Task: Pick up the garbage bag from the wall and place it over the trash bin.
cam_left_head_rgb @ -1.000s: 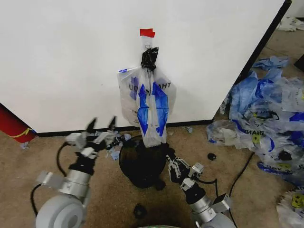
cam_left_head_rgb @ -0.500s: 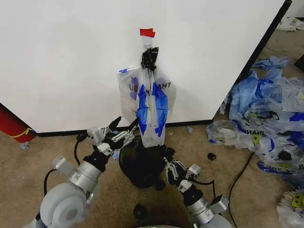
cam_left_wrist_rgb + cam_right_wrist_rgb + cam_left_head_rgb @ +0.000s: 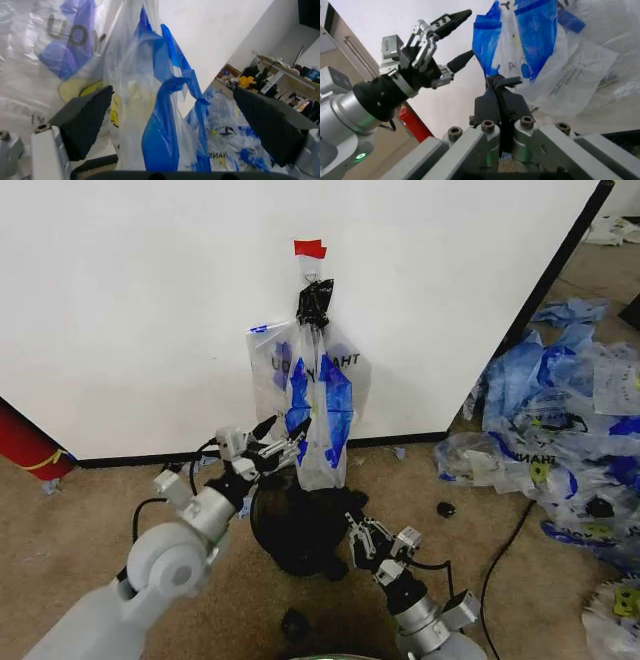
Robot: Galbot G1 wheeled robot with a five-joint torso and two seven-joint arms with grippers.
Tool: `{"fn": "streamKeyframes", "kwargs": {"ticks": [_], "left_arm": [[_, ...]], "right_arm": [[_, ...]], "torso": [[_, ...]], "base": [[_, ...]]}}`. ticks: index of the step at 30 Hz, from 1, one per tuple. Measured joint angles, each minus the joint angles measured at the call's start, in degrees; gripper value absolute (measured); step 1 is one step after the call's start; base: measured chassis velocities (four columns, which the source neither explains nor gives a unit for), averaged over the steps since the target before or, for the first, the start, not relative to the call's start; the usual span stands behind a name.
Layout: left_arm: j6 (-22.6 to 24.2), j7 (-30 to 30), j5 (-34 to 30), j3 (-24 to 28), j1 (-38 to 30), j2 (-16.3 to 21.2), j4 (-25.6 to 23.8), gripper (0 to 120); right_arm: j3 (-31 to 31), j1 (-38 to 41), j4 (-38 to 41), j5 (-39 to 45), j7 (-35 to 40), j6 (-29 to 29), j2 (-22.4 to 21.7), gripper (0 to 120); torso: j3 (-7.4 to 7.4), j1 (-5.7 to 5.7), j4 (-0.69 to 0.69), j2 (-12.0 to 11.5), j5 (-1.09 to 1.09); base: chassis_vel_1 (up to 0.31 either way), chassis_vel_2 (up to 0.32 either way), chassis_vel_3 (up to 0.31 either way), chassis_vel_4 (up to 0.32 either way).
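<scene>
You see one thin see-through garbage bag point(image 3: 312, 405) hanging lengthwise down the white wall point(image 3: 130, 310) over one black mesh bin point(image 3: 300, 525); left tool point(image 3: 282, 442) spread wide beside it, right tool point(image 3: 355, 532) closed.

Lighting even, bright and diffuse, the wall point(image 3: 150, 300) nearly blown out white; soft faint shadows under the garbage bag point(image 3: 310, 395); close to the left gripper point(image 3: 175, 123) the bag and finger pads point(image 3: 85, 120) blur, background sharper.

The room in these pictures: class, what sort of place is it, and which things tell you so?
Probably a robot test space or lab, not a home. A plain white wall panel stands on brown carpet, one garbage bag hangs from it under red tape, and a heap of spare bags lies on the floor.
</scene>
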Motion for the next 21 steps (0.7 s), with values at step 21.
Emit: {"fn": "streamKeyframes", "kwargs": {"ticks": [21], "left_arm": [[-0.3,-1.3,-0.2,6.0,-6.1,-0.6,2.5,87]], "right_arm": [[0.6,0.0,-1.0,-0.5,0.1,0.4,0.9,0]], "torso": [[0.00,0.00,0.01,0.0,0.00]], "base": [[0.000,0.000,0.000,0.000]]}}
